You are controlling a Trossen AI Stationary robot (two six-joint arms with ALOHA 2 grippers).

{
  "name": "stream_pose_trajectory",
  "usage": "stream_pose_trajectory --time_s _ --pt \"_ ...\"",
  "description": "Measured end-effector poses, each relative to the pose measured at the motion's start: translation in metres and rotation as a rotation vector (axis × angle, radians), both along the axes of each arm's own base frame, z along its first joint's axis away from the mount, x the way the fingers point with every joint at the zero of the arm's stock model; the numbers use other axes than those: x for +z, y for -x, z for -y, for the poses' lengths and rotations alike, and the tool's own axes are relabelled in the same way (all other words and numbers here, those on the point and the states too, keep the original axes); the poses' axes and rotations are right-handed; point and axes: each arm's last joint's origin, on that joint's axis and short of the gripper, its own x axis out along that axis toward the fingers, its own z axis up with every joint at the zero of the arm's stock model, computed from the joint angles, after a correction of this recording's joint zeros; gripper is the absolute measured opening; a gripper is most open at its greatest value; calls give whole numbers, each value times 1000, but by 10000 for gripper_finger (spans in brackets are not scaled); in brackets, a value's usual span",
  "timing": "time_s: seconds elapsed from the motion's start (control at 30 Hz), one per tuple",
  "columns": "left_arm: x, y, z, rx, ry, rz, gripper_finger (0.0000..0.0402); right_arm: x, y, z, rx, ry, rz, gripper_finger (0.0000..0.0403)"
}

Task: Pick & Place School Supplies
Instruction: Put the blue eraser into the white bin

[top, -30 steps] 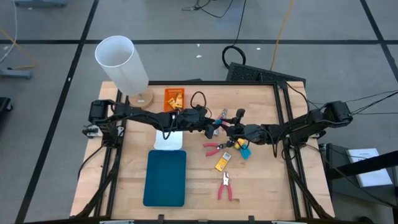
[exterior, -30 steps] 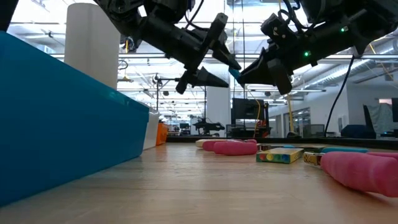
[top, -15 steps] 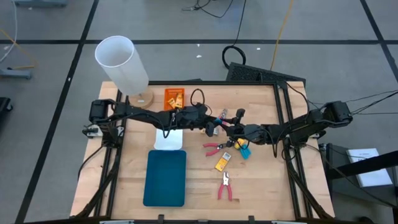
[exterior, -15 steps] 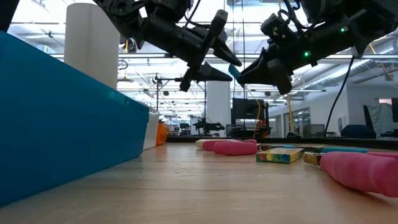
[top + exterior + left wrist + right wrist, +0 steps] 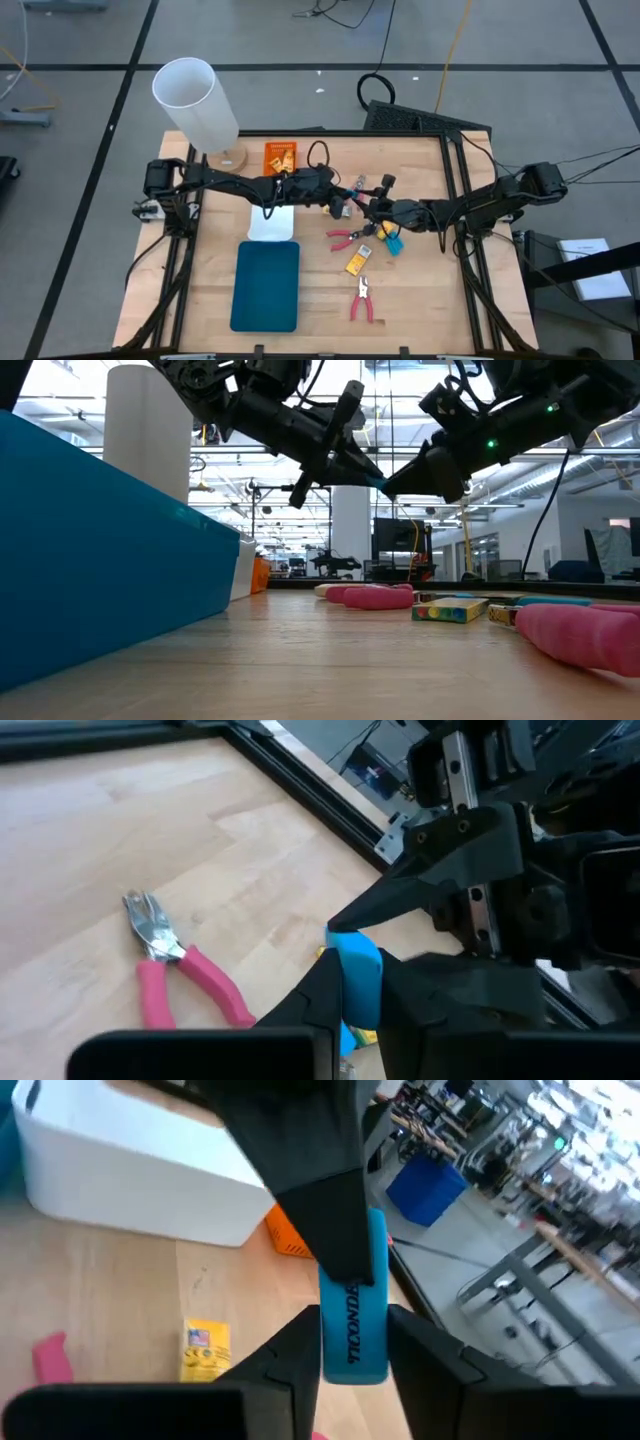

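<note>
Meeting in mid-air above the table centre, left gripper (image 5: pixel 360 995) and right gripper (image 5: pixel 353 1342) both pinch one blue eraser block (image 5: pixel 353 1315), left on its flat faces, right on its narrow side edges. Block looks light, rubbery, slightly squashy; broad flat faces give the surest hold. Which gripper bears the load is hard to tell. Red-handled pliers (image 5: pixel 175 975) and yellow packet (image 5: pixel 203 1350) lie below.

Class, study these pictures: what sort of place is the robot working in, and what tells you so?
Probably a robotics lab in a large industrial hall: a wooden table on a black frame, cables across a taped grey floor, and ceiling lights and workstations behind.
</note>
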Motion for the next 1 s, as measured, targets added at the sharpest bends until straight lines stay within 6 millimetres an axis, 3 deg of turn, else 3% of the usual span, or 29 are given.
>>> stream_pose_trajectory --time_s 0.1,0.27,0.5,0.7,1.0 --pt "7 3 -3 -6 -41 4 37 3 2 0 -13 -41 24 158" --pt "36 18 -3 -31 -159 17 36 19 14 -3 -15 -146 93 209" --pt "70 54 30 -111 -335 22 35 41 44 -3 -35 -265 127 235" --pt "62 101 64 -96 -429 28 35 50 61 -5 -31 -322 136 227" --pt "18 162 93 -11 -382 -34 35 50 65 -15 31 -294 100 222"
